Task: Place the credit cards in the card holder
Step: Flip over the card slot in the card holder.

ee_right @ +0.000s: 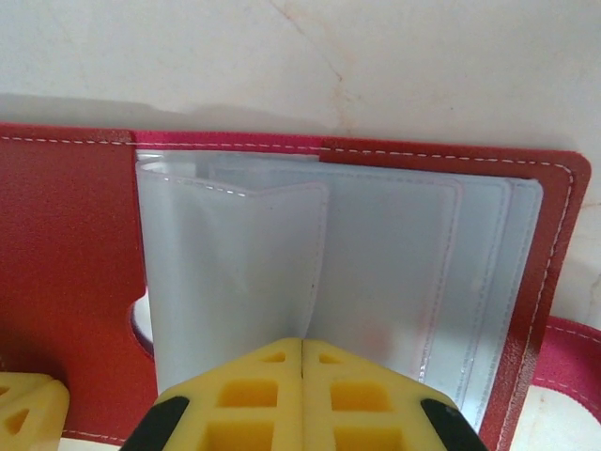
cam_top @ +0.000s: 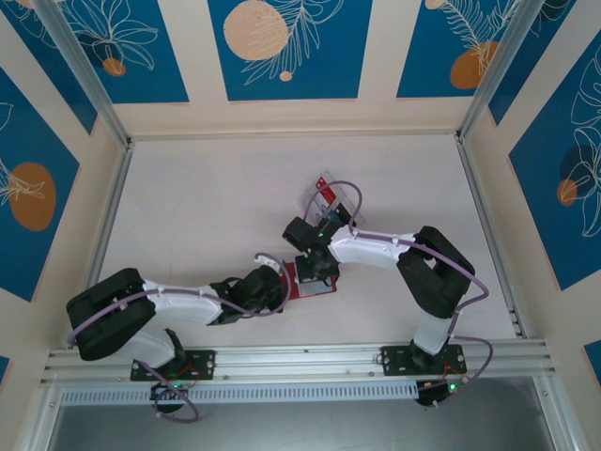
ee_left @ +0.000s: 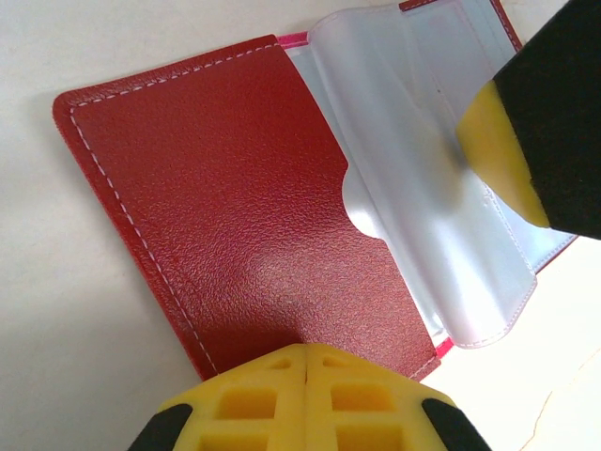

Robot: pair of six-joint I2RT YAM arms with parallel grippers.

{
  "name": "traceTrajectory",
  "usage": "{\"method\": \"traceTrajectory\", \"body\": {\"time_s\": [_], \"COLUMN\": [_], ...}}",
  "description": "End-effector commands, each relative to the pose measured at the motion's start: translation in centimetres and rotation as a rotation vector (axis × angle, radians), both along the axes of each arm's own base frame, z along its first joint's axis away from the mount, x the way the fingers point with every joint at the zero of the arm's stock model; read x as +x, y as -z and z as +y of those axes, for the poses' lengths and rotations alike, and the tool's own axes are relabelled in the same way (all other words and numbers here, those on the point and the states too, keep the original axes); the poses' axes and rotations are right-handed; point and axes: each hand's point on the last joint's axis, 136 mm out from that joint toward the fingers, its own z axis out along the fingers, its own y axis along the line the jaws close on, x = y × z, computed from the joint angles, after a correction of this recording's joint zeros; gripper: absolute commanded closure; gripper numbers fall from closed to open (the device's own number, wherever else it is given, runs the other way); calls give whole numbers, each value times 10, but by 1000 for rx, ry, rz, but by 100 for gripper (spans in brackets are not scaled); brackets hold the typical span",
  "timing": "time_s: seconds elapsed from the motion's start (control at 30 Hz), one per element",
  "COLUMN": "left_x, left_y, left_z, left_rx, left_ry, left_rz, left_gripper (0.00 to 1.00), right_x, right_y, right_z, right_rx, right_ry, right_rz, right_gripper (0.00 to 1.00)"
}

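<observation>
Yellow fingertips of the left hand (ee_left: 306, 362) sit closest in its wrist view, pressed together with no gap, resting at the near edge of the holder (ee_left: 225, 207). Whether they clamp that red cover or only bear down on it cannot be told. One holder lies open flat on the counter (cam_top: 207, 207) between the two hands, its inside facing up; in the top view both wrists cover most of it and only a red strip and part of the pale sleeves show. The right hand (ee_right: 302, 352) is likewise closed, fingertips meeting on a seam, and the fold of one lifted clear sleeve (ee_right: 235, 272) runs down into that seam. Whether plastic is actually pinched there is hidden by the fingers. From the left wrist, one yellow pad (ee_left: 502, 150) of the right hand lies against that raised sleeve, the rest of the finger cut off by the frame. Beneath the raised leaf, three or four flat sleeve edges step out toward the holder's right side; their milky plastic makes an exact count uncertain. One fingertip (ee_right: 28, 409) of the left hand pokes in at the lower left corner of the right wrist view. Farther back on the counter, just beyond the right hand, stands one clear tray (cam_top: 324, 183) partly behind the right arm's cable; the cards (cam_top: 329, 199) in it show as a red patch, too small to count.
</observation>
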Motion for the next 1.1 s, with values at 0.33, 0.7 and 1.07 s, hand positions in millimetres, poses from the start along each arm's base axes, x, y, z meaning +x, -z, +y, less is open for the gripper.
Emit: {"method": "traceTrajectory", "body": {"time_s": [0.33, 0.7, 1.07], "left_x": [-23, -22, -27], "left_y": [20, 19, -12], "left_z": [13, 9, 12], "left_rx": [123, 125, 80], "left_ry": [89, 112, 184], "left_rz": [77, 66, -28], "left_gripper": [97, 92, 70], "right_x": [-2, -2, 1], "right_y": [0, -6, 16], "right_z": [29, 41, 29], "right_rx": [272, 411, 411], "right_ry": [-10, 2, 72], "right_rz": [109, 164, 222], "right_gripper": [96, 87, 66]}}
